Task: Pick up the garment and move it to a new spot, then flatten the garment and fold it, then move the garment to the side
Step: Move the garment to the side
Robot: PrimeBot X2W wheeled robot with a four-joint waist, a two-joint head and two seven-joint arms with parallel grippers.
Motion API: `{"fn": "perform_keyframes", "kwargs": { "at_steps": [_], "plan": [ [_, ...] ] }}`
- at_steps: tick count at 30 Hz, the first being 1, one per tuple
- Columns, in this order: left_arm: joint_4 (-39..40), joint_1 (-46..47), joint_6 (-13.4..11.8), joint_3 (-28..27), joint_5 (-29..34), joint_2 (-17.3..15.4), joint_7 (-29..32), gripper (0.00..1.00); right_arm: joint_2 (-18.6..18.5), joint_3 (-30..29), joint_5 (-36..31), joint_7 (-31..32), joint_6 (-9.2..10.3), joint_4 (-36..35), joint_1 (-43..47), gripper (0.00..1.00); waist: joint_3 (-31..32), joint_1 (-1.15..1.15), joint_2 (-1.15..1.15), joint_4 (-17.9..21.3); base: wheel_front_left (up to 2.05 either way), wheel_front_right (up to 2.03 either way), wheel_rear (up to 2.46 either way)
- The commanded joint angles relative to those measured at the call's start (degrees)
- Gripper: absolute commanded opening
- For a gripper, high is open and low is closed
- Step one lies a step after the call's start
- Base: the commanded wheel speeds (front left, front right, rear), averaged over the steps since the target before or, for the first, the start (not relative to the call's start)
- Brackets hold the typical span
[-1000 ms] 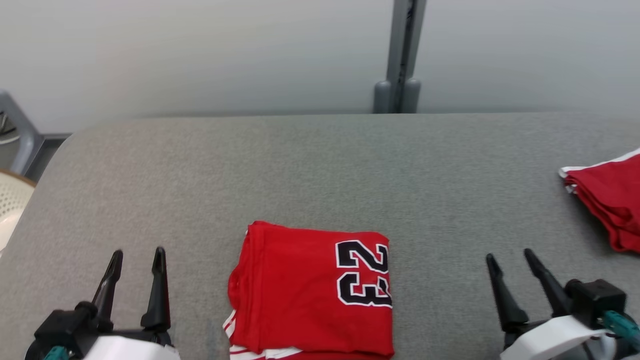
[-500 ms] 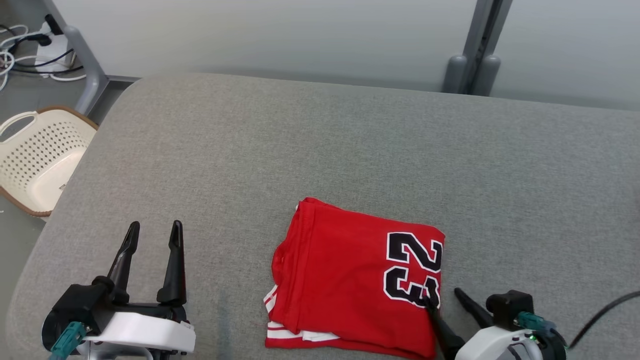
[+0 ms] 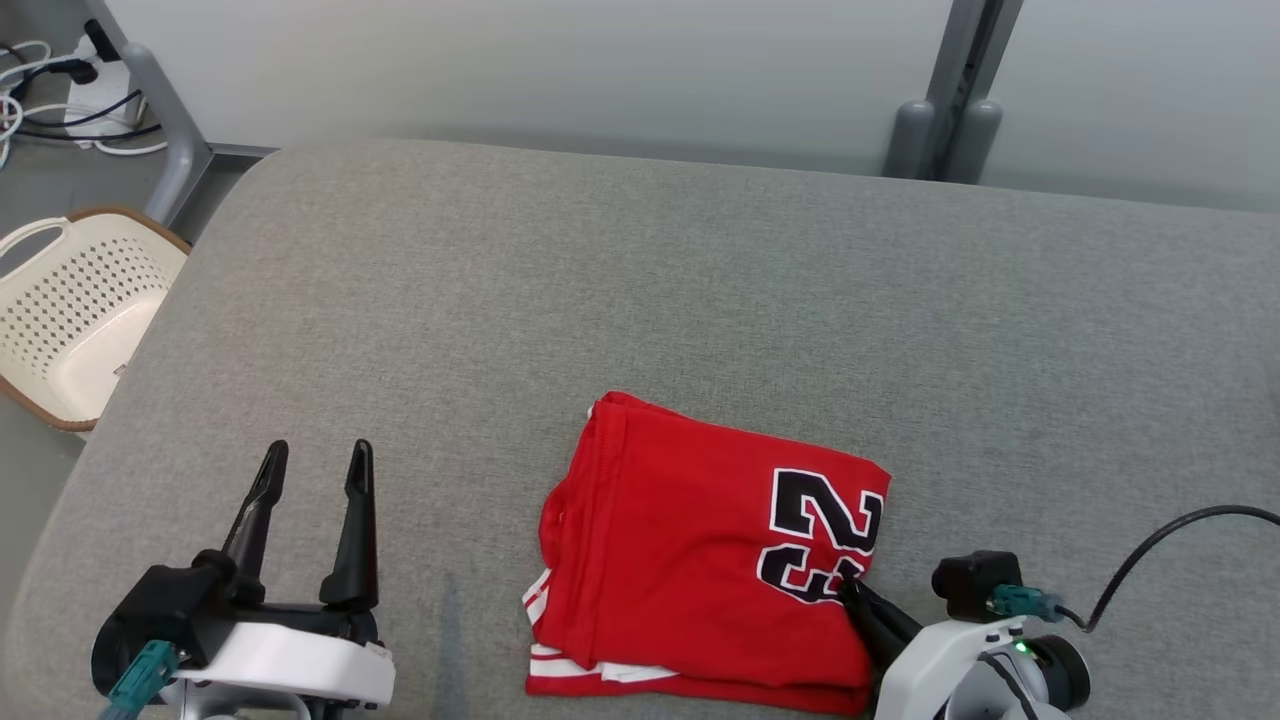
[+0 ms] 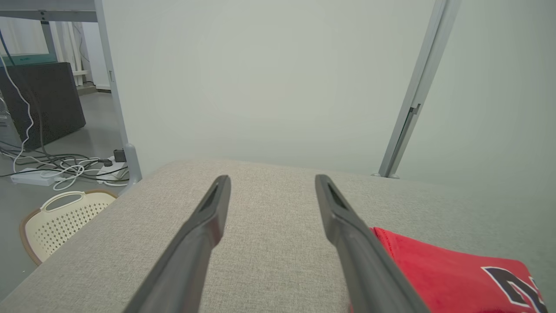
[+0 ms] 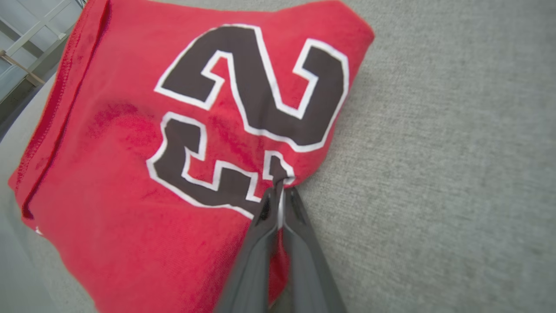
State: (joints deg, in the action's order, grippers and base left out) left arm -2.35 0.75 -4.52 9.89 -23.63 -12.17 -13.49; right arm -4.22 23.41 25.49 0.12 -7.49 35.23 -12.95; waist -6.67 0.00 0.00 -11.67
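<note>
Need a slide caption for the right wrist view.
Right hand pinching the folded jersey at its edge, on the grey surface.

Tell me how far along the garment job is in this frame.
Done: the jersey lies folded in a compact rectangle on the grey table, so flattening and folding look finished. In hand: the right gripper has its jaws shut on the jersey's edge by the number. The left gripper is open beside the jersey, holding nothing. Left: carrying the jersey to the side.

Cream basket (image 3: 60, 300) cut off by left edge, garment (image 4: 443, 274) cropped at bottom edge, right end effector (image 5: 280, 195) blurred toward its base
</note>
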Motion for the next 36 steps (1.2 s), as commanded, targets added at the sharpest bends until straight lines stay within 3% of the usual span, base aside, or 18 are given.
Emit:
{"fn": "perform_keyframes", "kwargs": {
  "at_steps": [1,8,16,23,28,36],
  "plan": [
    [-0.1,0.5,0.3,-0.2,0.2,-0.4,-0.2,1.00,-0.6,0.8,-0.1,0.1,0.00,0.8,0.0,0.00,0.2,0.00,0.00,0.6,0.00,0.00,0.00],
    [1.5,-2.4,-0.6,-1.3,0.4,-1.7,-0.5,1.00,-5.2,4.0,-3.0,-2.5,0.04,-1.3,-2.6,0.00,0.3,0.00,0.00,7.8,0.00,0.00,0.00],
    [6.2,-2.9,-1.2,-0.8,1.7,-3.0,0.4,1.00,-10.9,4.7,-3.6,-3.0,0.01,-5.0,-7.4,0.00,-1.6,0.00,0.00,19.6,0.00,0.00,0.00],
    [11.3,-0.7,-0.7,1.0,3.0,-4.2,2.7,1.00,-12.4,3.1,-1.9,-4.4,0.00,-4.4,-16.3,0.00,-5.1,0.00,0.00,26.6,0.00,0.00,0.00],
    [13.6,2.1,-0.3,1.9,4.2,-5.5,5.2,1.00,-12.8,1.4,-0.3,-5.8,0.00,0.5,-25.9,0.00,-10.0,0.00,0.00,28.7,0.00,0.00,0.00],
    [14.1,6.8,1.4,3.1,5.4,-7.2,6.7,1.00,-16.8,-5.0,2.8,-11.3,0.00,10.4,-35.3,0.00,-15.3,0.00,0.00,27.5,0.00,0.00,0.00]
  ]
}}
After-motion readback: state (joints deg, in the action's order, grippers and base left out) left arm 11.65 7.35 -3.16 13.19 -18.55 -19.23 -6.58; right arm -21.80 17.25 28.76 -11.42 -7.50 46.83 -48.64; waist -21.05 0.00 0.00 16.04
